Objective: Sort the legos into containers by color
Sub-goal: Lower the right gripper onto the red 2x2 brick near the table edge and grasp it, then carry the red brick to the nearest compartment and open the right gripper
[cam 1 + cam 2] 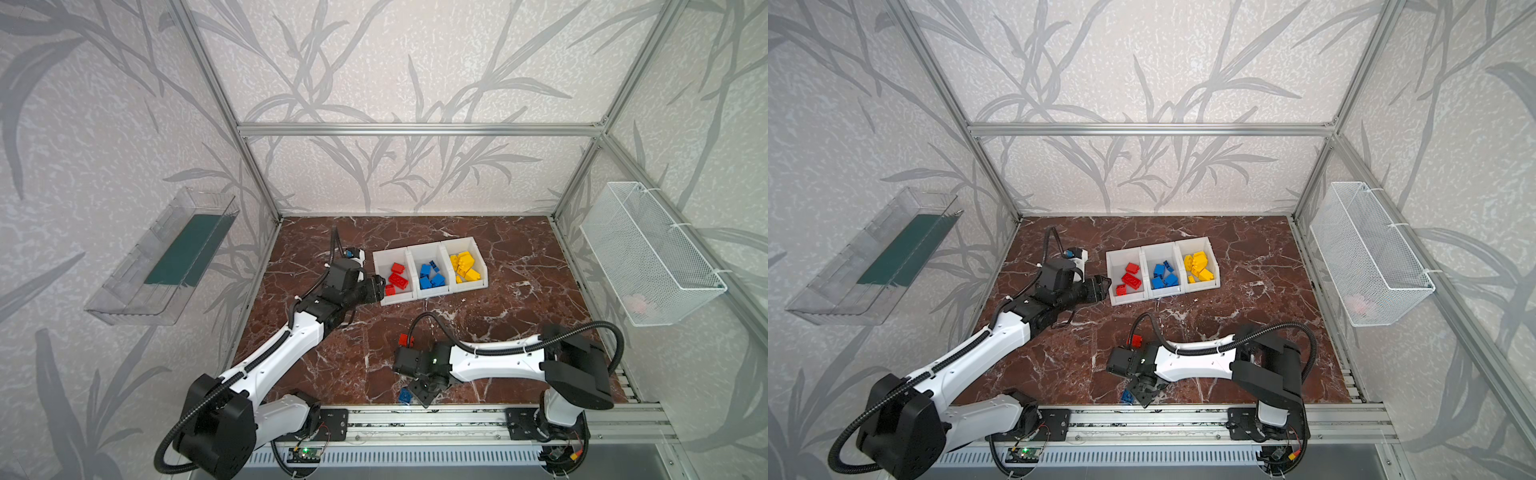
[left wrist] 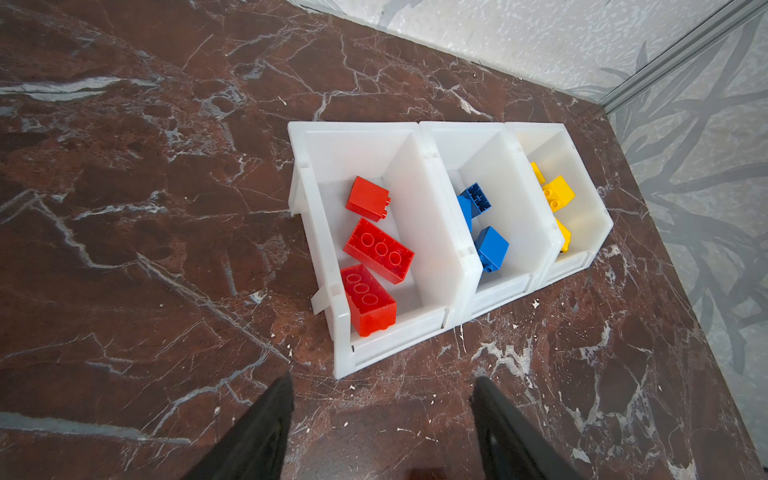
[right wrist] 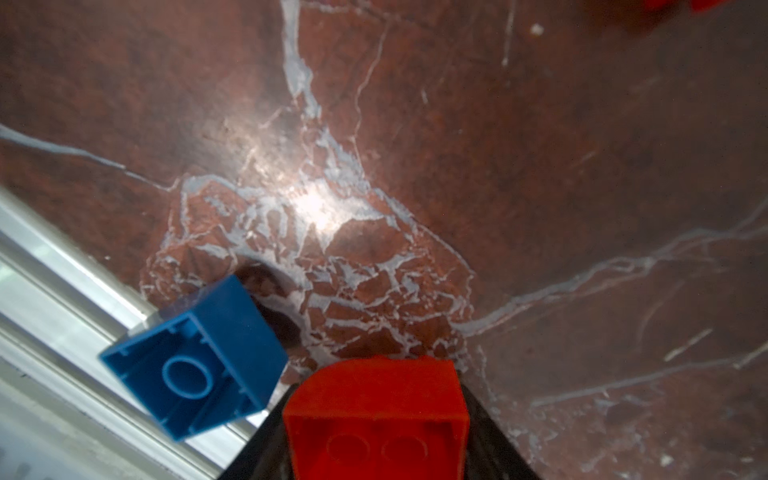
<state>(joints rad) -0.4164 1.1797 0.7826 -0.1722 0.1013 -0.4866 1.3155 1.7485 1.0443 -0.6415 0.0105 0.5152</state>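
Note:
Three white containers stand in a row at mid-table: one with red legos, one with blue, one with yellow. My left gripper hovers open and empty just in front of the red container's corner. Near the table's front edge my right gripper is closing on a red lego, with a black finger on each side. A blue lego lies beside it, hollow side up. Another red lego sits behind the right wrist.
The aluminium rail runs along the table's front edge, right by the blue lego. A white wire basket hangs on the right wall and a clear tray on the left wall.

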